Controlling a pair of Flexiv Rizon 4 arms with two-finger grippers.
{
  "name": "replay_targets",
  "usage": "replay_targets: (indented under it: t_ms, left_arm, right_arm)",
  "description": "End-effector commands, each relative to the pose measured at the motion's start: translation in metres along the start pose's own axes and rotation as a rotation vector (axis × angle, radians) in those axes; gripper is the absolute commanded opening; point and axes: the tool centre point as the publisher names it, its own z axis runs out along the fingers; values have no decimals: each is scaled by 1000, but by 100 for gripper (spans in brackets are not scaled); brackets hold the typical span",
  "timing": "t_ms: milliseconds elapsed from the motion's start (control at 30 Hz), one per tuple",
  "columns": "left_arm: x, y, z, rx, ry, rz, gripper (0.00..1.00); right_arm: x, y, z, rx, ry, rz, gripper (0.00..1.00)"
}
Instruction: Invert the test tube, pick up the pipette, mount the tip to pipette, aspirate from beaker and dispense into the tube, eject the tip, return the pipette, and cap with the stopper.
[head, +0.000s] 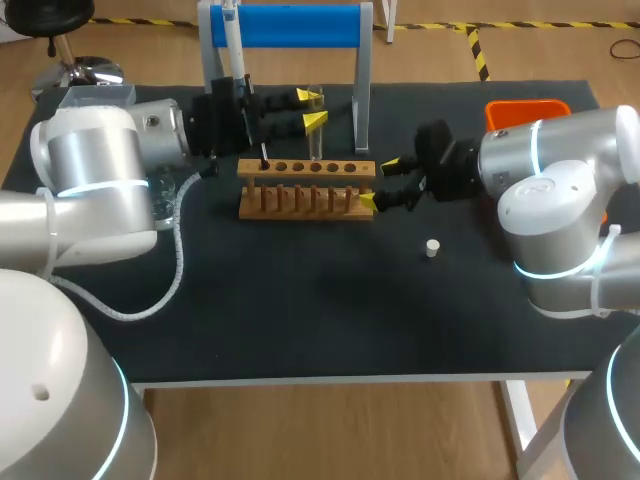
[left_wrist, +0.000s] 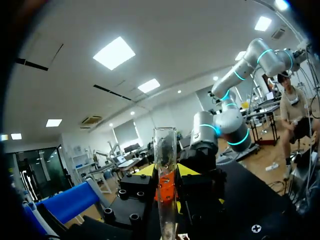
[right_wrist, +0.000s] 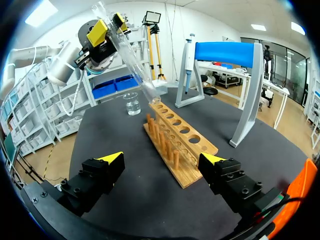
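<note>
My left gripper (head: 312, 108) is shut on a clear test tube (head: 315, 135), held just above the wooden rack (head: 300, 198). In the right wrist view the tube (right_wrist: 131, 62) slants from the left gripper (right_wrist: 107, 26) down toward a far hole of the rack (right_wrist: 186, 159). The left wrist view has the tube (left_wrist: 165, 165) standing straight up between my left gripper's (left_wrist: 166, 172) fingers. My right gripper (head: 380, 183) stands open at the rack's right end, and from its own wrist this gripper (right_wrist: 162, 160) straddles that end. The pipette (head: 232, 40) hangs on the blue stand (head: 290, 25). A white stopper (head: 432, 248) lies in front of the right arm.
A beaker (right_wrist: 132, 104) with some water stands beyond the rack's far end, behind my left arm in the head view. An orange bin (head: 525, 108) sits at the back right. Nothing stands in the rack's left end hole.
</note>
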Motion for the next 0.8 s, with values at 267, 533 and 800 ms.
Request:
replay_targets:
  t_ms: [267,533,800]
  left_arm:
    - [-14,2,0,-16,29,-63,0]
    - [-35,9,6,-48,41,-170,0]
    - [-40,20,13,-37,30,-214,0]
  right_arm:
    - [0,0,-2,2,2,0,100]
    - [0,0,-2,2,2,0,100]
    - [0,0,-2,2,2,0,100]
